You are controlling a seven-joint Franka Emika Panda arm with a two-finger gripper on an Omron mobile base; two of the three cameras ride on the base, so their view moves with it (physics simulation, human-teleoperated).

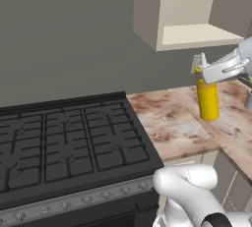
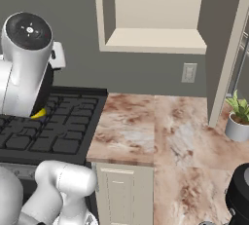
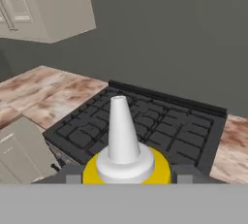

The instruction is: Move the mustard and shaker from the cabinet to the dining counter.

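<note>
Yellow mustard [image 1: 207, 99] clamped upright in my fingers [image 1: 201, 69] near its nozzle, hanging in front of the marbled desk [image 1: 170, 118], black stove [image 1: 69, 142] at 9 o'clock, open cabinet [image 1: 189, 10] at 12.

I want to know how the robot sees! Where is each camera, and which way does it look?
Left base view: behind the arm's left, looking down at the stove; gripper holds the mustard.
Right base view: behind its right, facing the cabinet; arm at left.
Hand view: looks along the gripper onto the mustard's nozzle.
All share the stove.
</note>
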